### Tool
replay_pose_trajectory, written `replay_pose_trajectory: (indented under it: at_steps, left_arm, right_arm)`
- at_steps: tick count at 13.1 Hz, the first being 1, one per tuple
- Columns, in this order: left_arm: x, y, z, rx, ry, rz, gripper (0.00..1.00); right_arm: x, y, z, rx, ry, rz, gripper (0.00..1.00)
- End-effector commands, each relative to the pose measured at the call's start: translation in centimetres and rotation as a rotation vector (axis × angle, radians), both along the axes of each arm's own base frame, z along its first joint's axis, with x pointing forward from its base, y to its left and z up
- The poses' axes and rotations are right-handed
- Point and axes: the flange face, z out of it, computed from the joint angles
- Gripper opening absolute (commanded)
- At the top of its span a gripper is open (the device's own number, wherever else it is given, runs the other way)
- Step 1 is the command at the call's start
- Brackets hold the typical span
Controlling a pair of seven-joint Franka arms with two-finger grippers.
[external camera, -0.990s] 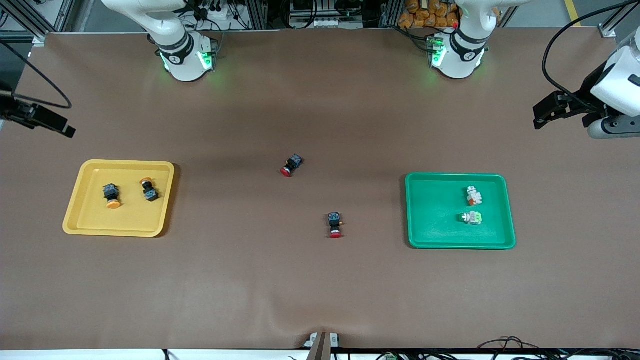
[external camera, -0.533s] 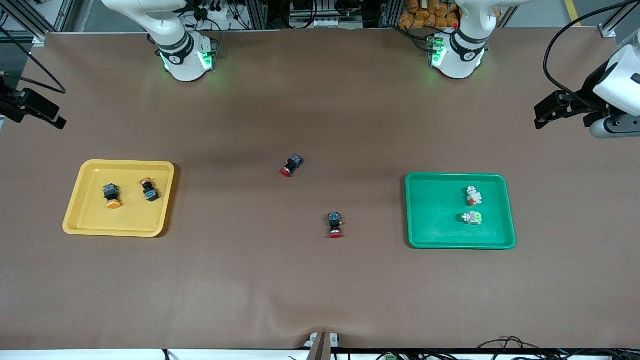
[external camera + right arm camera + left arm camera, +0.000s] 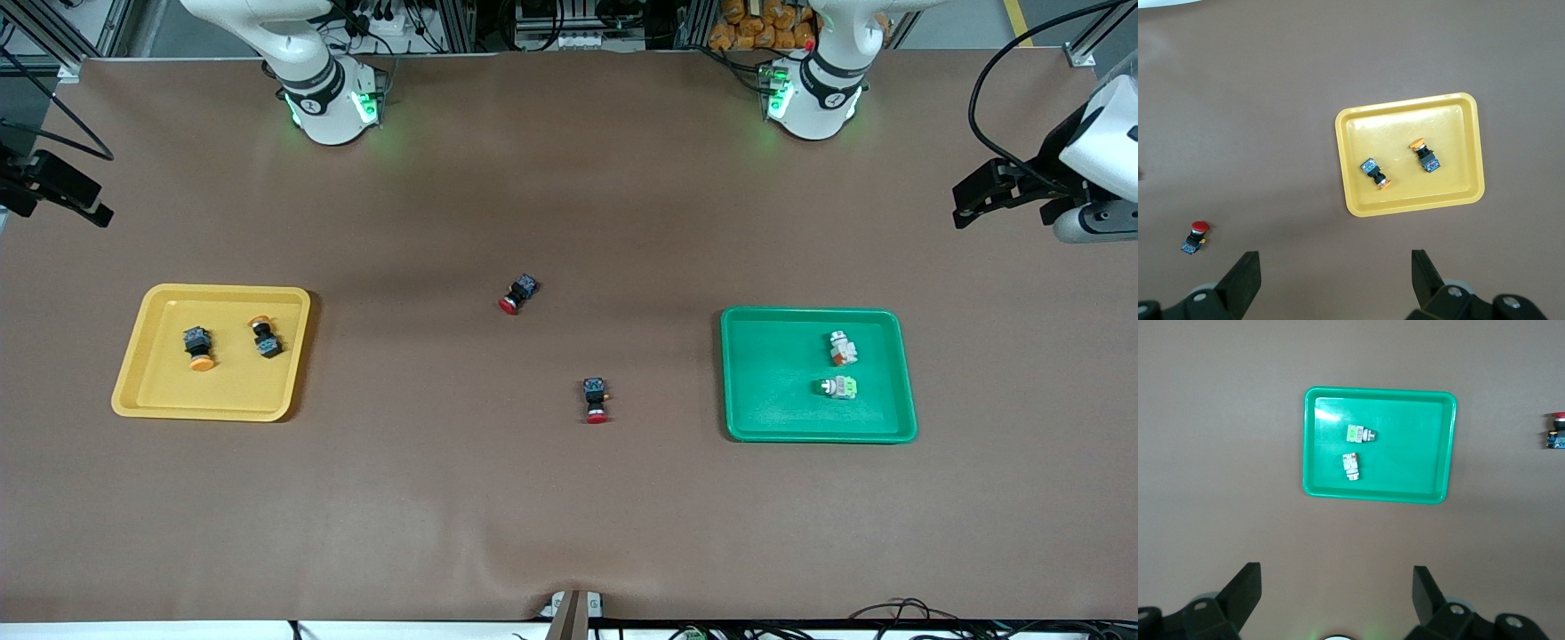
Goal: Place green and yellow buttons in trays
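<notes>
The work surface is a wide brown table with both arm bases along the edge farthest from the front camera.

The yellow tray sits toward the right arm's end. It holds two black buttons with orange-yellow caps, lying on their sides, apart from each other.

The green tray sits toward the left arm's end. It holds two whitish buttons, one with an orange mark and one with a green mark, the orange-marked one farther from the front camera.

Two red-capped buttons lie on the bare table between the trays. They appear deliberately left out, as the task does not cover them.

The left gripper is raised at its own end of the table, fingers spread wide and holding nothing; its wrist view looks down on the green tray. The right gripper is raised at the right arm's end, likewise spread wide and empty, with the yellow tray in its view.

Judgement: sorting looks complete. Each tray holds its matching pair, and both arms stand clear of the trays, consistent with waiting.
</notes>
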Motion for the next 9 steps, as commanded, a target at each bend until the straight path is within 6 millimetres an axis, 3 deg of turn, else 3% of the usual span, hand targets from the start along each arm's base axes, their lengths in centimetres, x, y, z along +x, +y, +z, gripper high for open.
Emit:
replay_pose_trajectory:
  at_steps: [1,9]
  left_arm:
    - [-0.86,0.27,0.89,-0.008,-0.002,-0.005,1.00]
    - [-0.64,0.58,1.12,-0.005,-0.008,-0.015,1.00]
  right_arm:
    - [0.37,0.13,0.36,-0.005,0.006,0.014,1.00]
    - [0.55,0.61,-0.21,-0.002,0.035,0.026,1.00]
